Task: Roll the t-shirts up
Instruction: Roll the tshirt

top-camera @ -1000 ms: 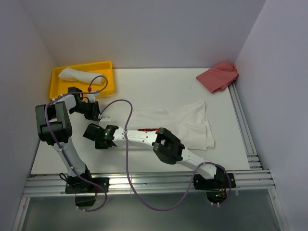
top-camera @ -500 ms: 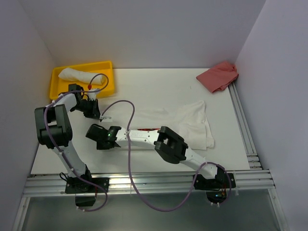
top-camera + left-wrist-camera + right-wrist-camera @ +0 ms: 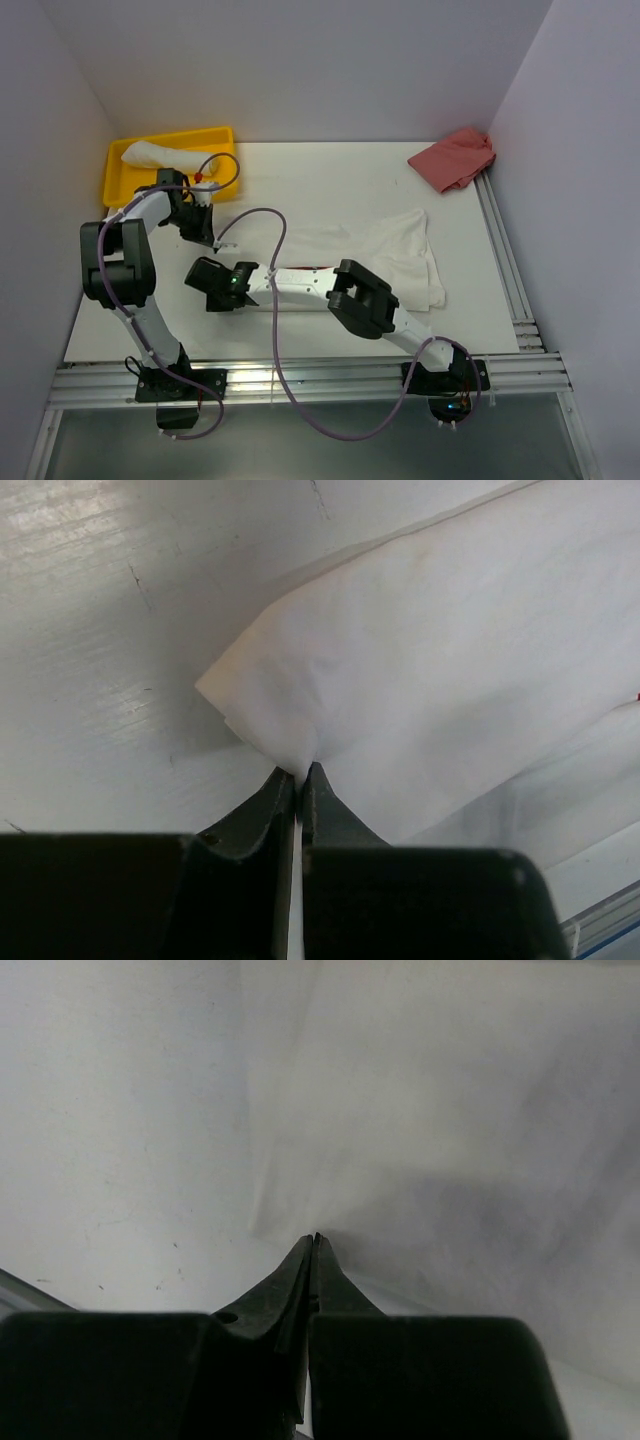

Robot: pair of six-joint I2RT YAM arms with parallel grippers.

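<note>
A white t-shirt (image 3: pixel 385 250) lies spread flat in the middle of the table, a bit of red print (image 3: pixel 308 268) showing beside my right arm. My left gripper (image 3: pixel 221 243) is at its far left corner. In the left wrist view the gripper (image 3: pixel 300 771) is shut on that corner (image 3: pixel 270 705), white cloth pinched between the fingertips. My right gripper (image 3: pixel 212 289) is at the shirt's near left edge. In the right wrist view the gripper (image 3: pixel 316 1238) is shut, its tips on the cloth's edge (image 3: pixel 285 1140). Another white t-shirt (image 3: pixel 160 155) lies rolled in the yellow tray (image 3: pixel 222 135).
A pink cloth (image 3: pixel 455 158) lies crumpled at the back right corner. The yellow tray stands at the back left, just behind my left arm. Metal rails (image 3: pixel 505 260) run along the table's right and near edges. Walls close in three sides.
My left gripper has closed on the shirt's left edge. My left gripper has shifted a little to the right, and my right gripper has edged right too.
</note>
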